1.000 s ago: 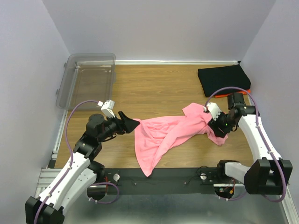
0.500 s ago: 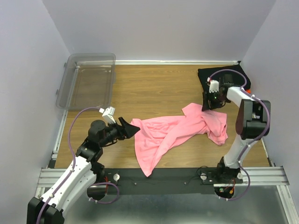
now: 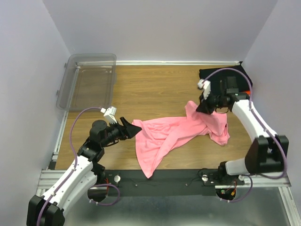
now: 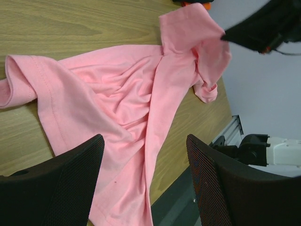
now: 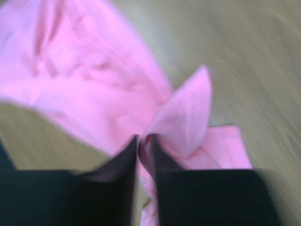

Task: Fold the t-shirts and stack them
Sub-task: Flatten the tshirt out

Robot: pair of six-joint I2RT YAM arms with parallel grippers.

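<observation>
Pink, wrinkled cloth t-shirt (image 3: pixel 164 136) sprawls across grained wooden table (image 3: pixel 150 89).

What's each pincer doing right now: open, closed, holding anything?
Left pincer: open, holding nothing, over the pink t-shirt.
Right pincer: closed on a fold of the pink t-shirt.

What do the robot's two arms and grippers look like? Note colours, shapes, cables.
The left arm and right arm have smooth white link shells joined by black joints. A thin purple cable loops along each to a small white box at the wrist. The left gripper and right gripper are black wedges; the left's fingers show fine mesh faces.
</observation>
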